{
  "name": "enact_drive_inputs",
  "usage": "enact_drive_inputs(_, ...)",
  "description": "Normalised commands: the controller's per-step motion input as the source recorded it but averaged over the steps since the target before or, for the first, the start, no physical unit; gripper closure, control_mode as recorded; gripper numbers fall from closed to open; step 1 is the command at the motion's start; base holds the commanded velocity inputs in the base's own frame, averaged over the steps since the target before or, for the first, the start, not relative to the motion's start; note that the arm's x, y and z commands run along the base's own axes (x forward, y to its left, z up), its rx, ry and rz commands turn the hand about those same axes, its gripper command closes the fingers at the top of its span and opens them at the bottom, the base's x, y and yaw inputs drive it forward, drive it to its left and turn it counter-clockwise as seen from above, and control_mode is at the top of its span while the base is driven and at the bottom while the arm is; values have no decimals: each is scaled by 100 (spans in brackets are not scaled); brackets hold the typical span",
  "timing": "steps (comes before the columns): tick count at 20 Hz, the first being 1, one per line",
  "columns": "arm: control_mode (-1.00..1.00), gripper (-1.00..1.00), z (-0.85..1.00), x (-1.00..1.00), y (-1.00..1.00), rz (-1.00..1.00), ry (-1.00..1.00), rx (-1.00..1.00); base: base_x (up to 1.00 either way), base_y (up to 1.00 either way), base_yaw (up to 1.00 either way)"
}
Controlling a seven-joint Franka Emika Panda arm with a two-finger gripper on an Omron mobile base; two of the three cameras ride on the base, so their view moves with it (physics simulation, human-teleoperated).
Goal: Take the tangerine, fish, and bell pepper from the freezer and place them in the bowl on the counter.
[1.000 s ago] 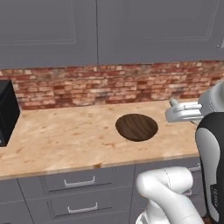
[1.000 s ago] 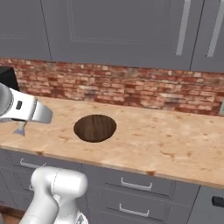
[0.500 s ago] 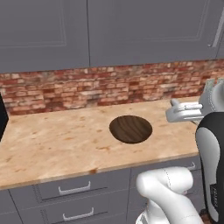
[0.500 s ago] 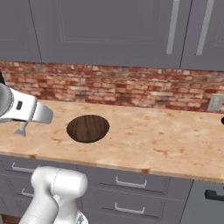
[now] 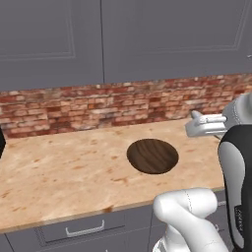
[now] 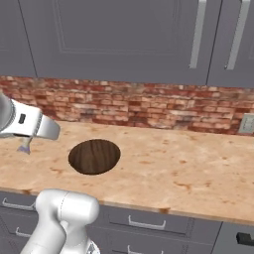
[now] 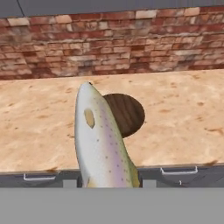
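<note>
A: Item held?
B: One pale, speckled silver-pink fish (image 7: 101, 144), clamped around its body in the widely parted jaws, head pointing away from the hand toward the brick wall (image 7: 131, 39).
A: Container?
B: One round, shallow, dark brown wooden bowl (image 5: 152, 155), empty, resting on the beige speckled stone table (image 5: 59, 172). The fish hung above the table's front edge, overlapping the bowl's left side in the hand view.
</note>
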Motion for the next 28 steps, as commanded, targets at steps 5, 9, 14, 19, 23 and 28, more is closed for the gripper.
enact_drive_inputs(5, -100, 100, -51, 16, 0, 0, 19, 0, 0, 0, 0)
enact_drive_inputs(9, -100, 100, -80, 18, 0, 0, 16, 0, 0, 0, 0)
enact_drive_inputs(14, -100, 100, -62, 28, 0, 0, 13, 0, 0, 0, 0)
enact_drive_inputs(19, -100, 100, -39, 52, 0, 0, 10, 0, 0, 0, 0)
enact_drive_inputs(23, -100, 100, -29, 58, 0, 0, 8, 0, 0, 0, 0)
enact_drive_inputs(28, -100, 100, -35, 54, 0, 0, 6, 0, 0, 0, 0)
